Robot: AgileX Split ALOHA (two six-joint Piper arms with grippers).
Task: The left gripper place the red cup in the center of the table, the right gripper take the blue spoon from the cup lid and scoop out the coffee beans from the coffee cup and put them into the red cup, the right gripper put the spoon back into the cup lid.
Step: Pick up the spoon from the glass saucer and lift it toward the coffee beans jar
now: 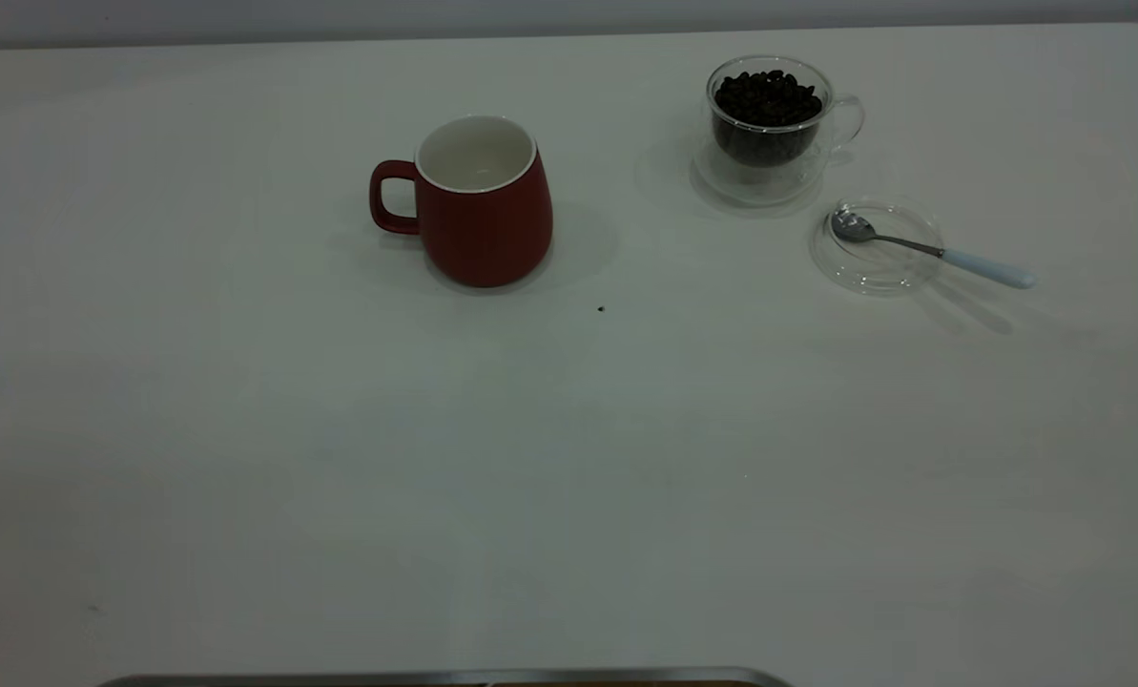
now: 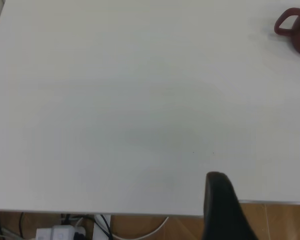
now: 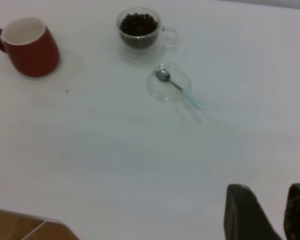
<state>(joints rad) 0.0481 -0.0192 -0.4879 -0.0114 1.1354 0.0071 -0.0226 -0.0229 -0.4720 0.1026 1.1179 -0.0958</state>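
Observation:
The red cup [image 1: 483,205] stands upright on the white table [image 1: 340,458], handle to the left, empty and white inside; it also shows in the left wrist view [image 2: 296,30] and the right wrist view [image 3: 32,47]. The coffee cup [image 1: 769,119] holds the coffee beans [image 1: 767,95] at the back right. In front of it the blue spoon [image 1: 931,250] rests with its bowl in the cup lid [image 1: 876,246]. Neither gripper shows in the exterior view. My left gripper [image 2: 262,200] hangs open over the table's near edge, far from the red cup. My right gripper [image 3: 269,190] is open and empty, well short of the spoon [image 3: 179,88].
A clear glass disc [image 1: 764,176] lies under the coffee cup. One dark speck [image 1: 600,308] lies on the table in front of the red cup. Beyond the table edge [image 2: 115,212] are a wooden floor, cables and a power strip [image 2: 55,232].

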